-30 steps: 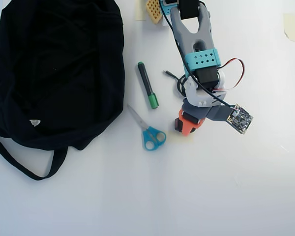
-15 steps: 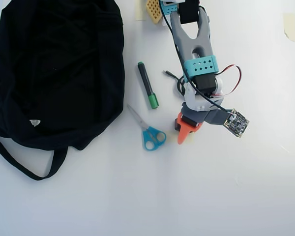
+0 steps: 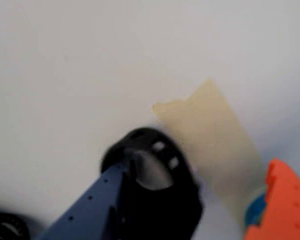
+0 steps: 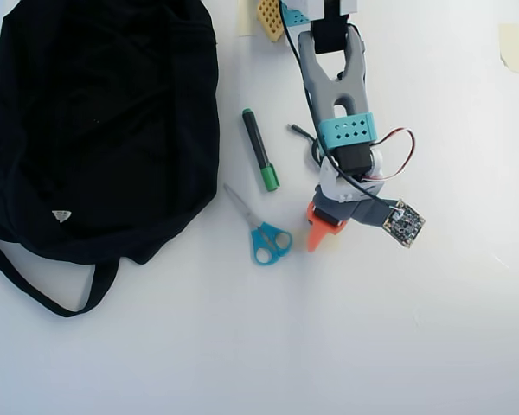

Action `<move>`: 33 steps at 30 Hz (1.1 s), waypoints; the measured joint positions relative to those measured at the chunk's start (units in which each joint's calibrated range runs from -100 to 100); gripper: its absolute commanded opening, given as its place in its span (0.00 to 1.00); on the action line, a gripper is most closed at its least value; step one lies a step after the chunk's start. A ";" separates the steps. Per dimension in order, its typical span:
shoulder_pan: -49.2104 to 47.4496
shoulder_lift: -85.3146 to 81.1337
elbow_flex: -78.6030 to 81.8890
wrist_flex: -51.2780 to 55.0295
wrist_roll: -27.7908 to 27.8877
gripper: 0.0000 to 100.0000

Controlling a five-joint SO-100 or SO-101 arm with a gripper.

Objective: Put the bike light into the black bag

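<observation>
In the wrist view the bike light (image 3: 157,190), a small black block with a loop strap, lies on the white table right at the tip of my blue-grey fixed finger (image 3: 90,207). My orange moving finger (image 3: 282,205) stands well apart on the right, so the gripper (image 3: 200,172) is open with the light beside one finger only. From overhead the gripper (image 4: 317,228) hangs right of the scissors and hides the light. The black bag (image 4: 95,130) lies floppy at the far left, well away from the gripper.
A green-capped black marker (image 4: 259,150) and blue-handled scissors (image 4: 261,235) lie between bag and arm. A black cable (image 4: 317,152) coils under the arm. Yellowish tape (image 3: 215,130) is stuck to the table by the light. The bag's strap (image 4: 35,290) loops toward the table front.
The arm has come down toward the table. The gripper shifted slightly left and its orange finger now looks narrower. The other objects have not moved.
</observation>
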 measured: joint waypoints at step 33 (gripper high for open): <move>1.03 1.99 -6.84 11.16 -0.15 0.02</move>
